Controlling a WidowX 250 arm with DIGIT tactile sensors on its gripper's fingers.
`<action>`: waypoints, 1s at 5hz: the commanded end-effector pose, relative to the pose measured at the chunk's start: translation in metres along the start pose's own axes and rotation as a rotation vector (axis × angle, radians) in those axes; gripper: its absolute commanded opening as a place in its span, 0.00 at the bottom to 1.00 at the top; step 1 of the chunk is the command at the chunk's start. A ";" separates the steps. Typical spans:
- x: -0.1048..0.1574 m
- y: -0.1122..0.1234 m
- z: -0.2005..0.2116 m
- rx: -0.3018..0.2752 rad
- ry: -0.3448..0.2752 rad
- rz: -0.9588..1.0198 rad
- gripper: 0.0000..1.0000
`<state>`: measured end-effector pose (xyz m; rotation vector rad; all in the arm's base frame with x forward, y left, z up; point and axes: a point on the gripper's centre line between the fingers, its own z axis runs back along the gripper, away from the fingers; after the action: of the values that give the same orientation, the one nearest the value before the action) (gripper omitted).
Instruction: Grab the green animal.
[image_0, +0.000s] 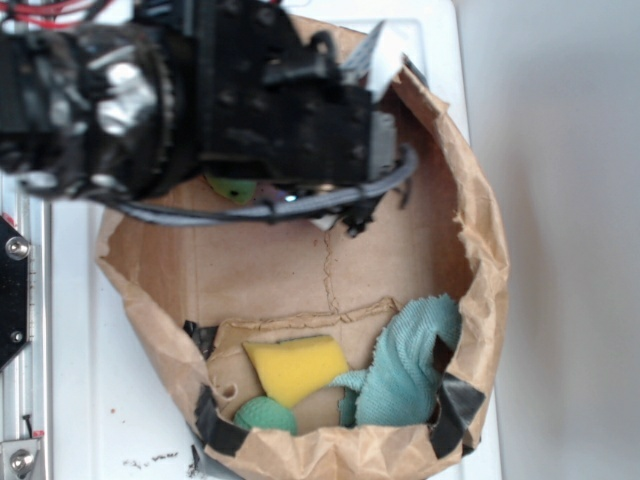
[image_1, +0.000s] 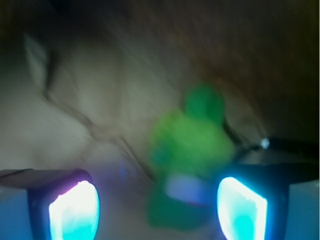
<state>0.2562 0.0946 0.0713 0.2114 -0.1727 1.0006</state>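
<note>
- Closest to the wrist lens: two fingers (image_1: 75, 212) with glowing cyan-white pads, one at lower left, one at lower right, set wide apart, nothing clamped.
- Gripper (image_1: 157, 210) midpoint sits on the lower part of the green animal (image_1: 187, 145); the toy lies in the gap, nearer the right finger, contact not clear through the blur.
- Toy in wrist view: lime-green fuzzy body, pale band across the lower part, darker green rounded bit at the top. Probably the head end is the banded one, too smeared to be sure.
- Behind the toy: brown paper surface with dark creases, all motion-blurred.
- Exterior view: black robot arm (image_0: 150, 90) fills the upper left, reaching into an open brown paper bag (image_0: 480, 230) lying on a white worktop (image_0: 100, 400).
- Only a small green sliver of the toy (image_0: 232, 188) shows under the arm, near the bag's upper wall.
- Grey cable (image_0: 330, 200) loops under the wrist.
- Far end of the bag, well apart from the toy: yellow sponge (image_0: 295, 368), teal cloth (image_0: 410, 365) just beside it, darker green rounded lump (image_0: 265, 414) touching the sponge's lower edge.
- Black tape patches (image_0: 455, 410) on the bag rim by the cloth.
</note>
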 end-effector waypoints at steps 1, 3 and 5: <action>0.015 0.028 0.007 -0.078 -0.067 -0.005 1.00; 0.021 0.027 -0.022 -0.115 -0.086 -0.011 1.00; 0.014 0.008 -0.056 -0.143 -0.197 -0.055 1.00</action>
<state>0.2647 0.1143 0.0227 0.1796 -0.4200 0.9144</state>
